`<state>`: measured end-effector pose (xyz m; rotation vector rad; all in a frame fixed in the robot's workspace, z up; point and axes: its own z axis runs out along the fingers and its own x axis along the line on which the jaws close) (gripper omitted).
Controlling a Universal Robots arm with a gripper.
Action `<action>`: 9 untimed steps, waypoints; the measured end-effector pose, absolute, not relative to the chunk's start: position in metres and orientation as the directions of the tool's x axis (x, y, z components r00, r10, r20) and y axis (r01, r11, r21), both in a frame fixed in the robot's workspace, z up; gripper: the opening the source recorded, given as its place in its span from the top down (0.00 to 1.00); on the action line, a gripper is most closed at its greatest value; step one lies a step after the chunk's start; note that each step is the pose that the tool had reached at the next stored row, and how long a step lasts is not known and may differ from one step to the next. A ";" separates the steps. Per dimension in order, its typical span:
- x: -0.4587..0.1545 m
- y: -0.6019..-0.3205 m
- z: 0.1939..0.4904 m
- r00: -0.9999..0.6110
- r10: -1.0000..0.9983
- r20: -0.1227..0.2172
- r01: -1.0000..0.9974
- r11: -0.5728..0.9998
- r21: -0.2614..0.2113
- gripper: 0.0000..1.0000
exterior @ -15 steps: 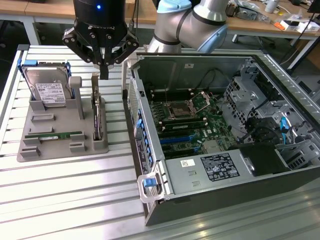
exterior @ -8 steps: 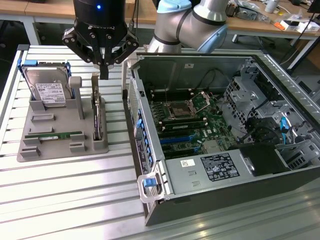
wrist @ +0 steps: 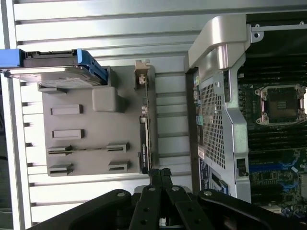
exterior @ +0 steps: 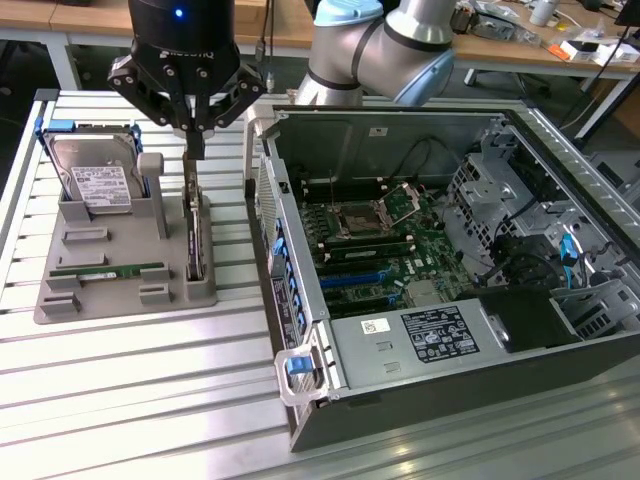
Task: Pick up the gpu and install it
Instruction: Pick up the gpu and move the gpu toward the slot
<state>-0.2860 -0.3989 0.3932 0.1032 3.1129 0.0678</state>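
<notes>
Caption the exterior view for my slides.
Shut gripper at the top of the upright gpu in its grey holder, beside the open computer case.

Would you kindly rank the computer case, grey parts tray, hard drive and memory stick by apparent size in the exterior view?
Largest to smallest:
1. computer case
2. grey parts tray
3. hard drive
4. memory stick

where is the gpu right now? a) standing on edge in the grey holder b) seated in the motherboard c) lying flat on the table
a: the gpu stands on edge in a slot of the grey holder, beneath the hand.
</notes>
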 end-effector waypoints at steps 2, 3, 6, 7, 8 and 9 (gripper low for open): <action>-0.291 -0.399 0.393 -0.997 0.067 -0.025 0.066 0.997 0.044 0.89; -0.291 -0.399 0.393 -0.997 0.067 -0.025 0.065 0.997 0.044 0.89; -0.291 -0.399 0.393 -0.997 0.067 -0.025 0.066 0.997 0.044 0.89; -0.291 -0.399 0.393 -0.997 0.067 -0.025 0.066 0.997 0.044 0.76; -0.291 -0.399 0.393 -0.997 0.067 -0.025 0.066 0.997 0.044 0.76; -0.291 -0.399 0.393 -0.997 0.067 -0.025 0.066 0.997 0.044 0.76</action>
